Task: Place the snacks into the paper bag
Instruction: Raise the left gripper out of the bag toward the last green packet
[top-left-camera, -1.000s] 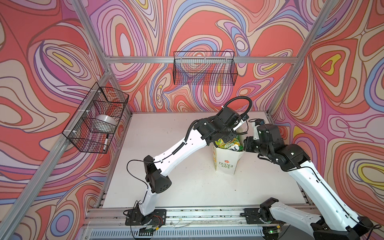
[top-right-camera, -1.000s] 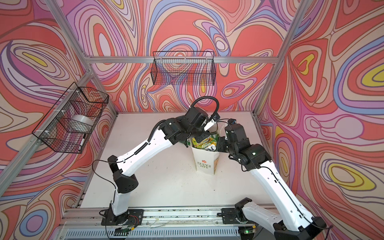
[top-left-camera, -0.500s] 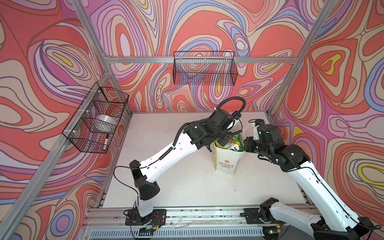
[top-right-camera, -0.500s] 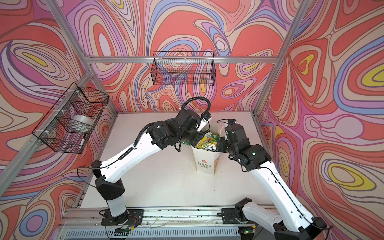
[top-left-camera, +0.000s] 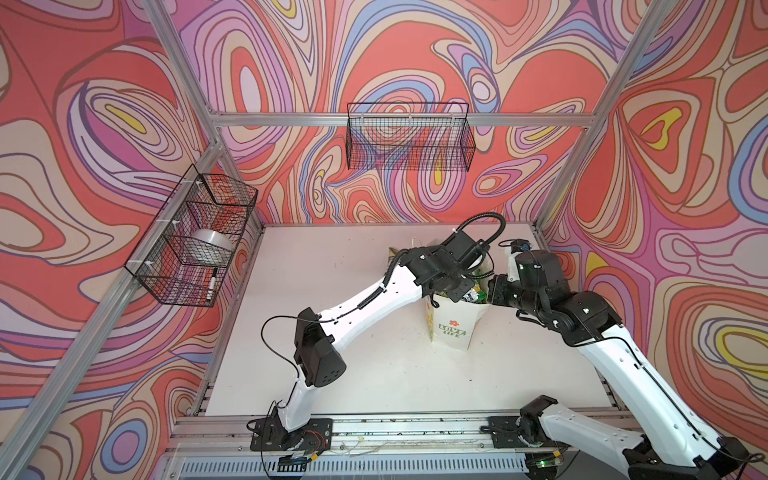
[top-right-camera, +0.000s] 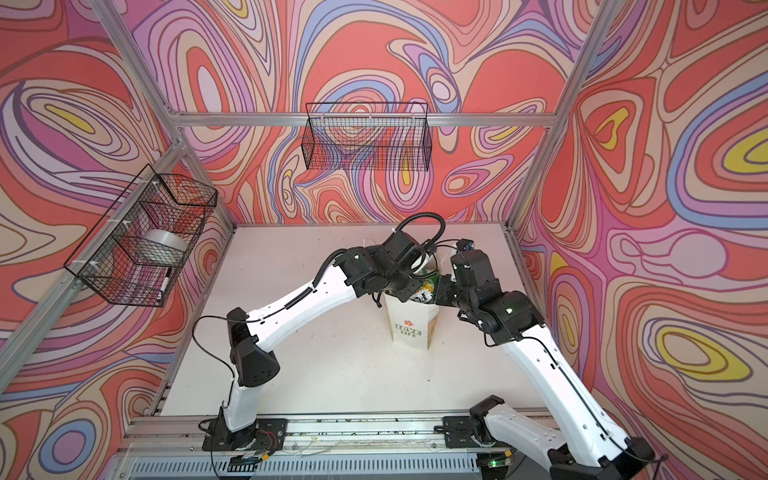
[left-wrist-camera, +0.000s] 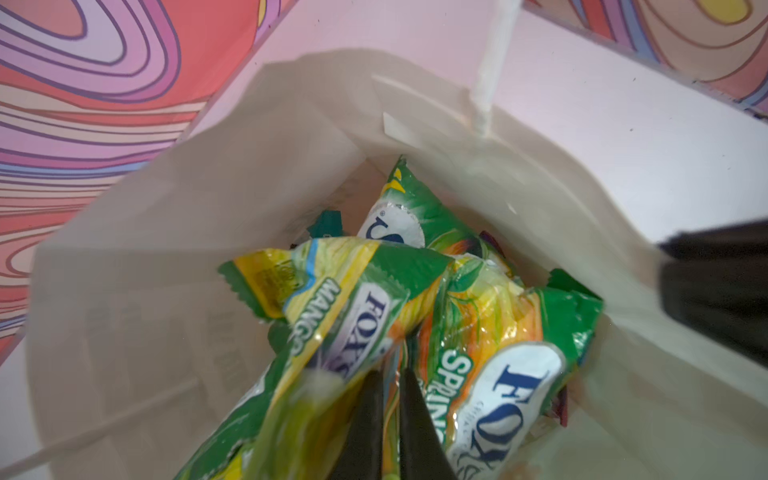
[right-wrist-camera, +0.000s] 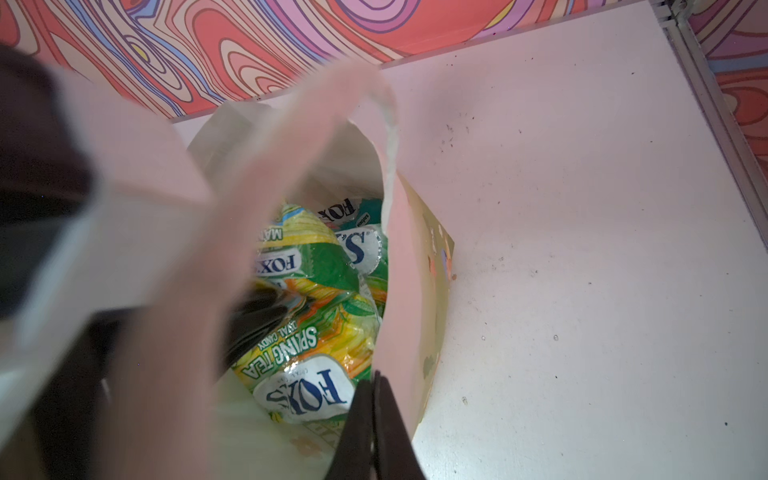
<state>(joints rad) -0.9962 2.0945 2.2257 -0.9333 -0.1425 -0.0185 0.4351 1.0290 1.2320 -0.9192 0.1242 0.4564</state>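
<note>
In both top views the paper bag (top-left-camera: 451, 328) stands upright a little right of the desk's (top-left-camera: 353, 374) centre, with no loose packet discernible. In the left wrist view the left gripper (left-wrist-camera: 388, 376) nips the snacks (left-wrist-camera: 478, 316) inside the bag. In the right wrist view the right gripper (right-wrist-camera: 376, 386) is clamped on the bag's rim. Judged nearly complete: only release remains.

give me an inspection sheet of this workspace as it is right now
surface: white table, only small specks
job's things: paper bag upright; snacks piled inside it
clutter: nothing seen
grippers: left hand down in the bag, nearly closed among the packets; right hand shut on the bag's rim
cables: black cable hangs in a free loop over the table
surroundings: back wire basket looks empty; side wire basket holds a grey roll and a pen; patterned walls
</note>
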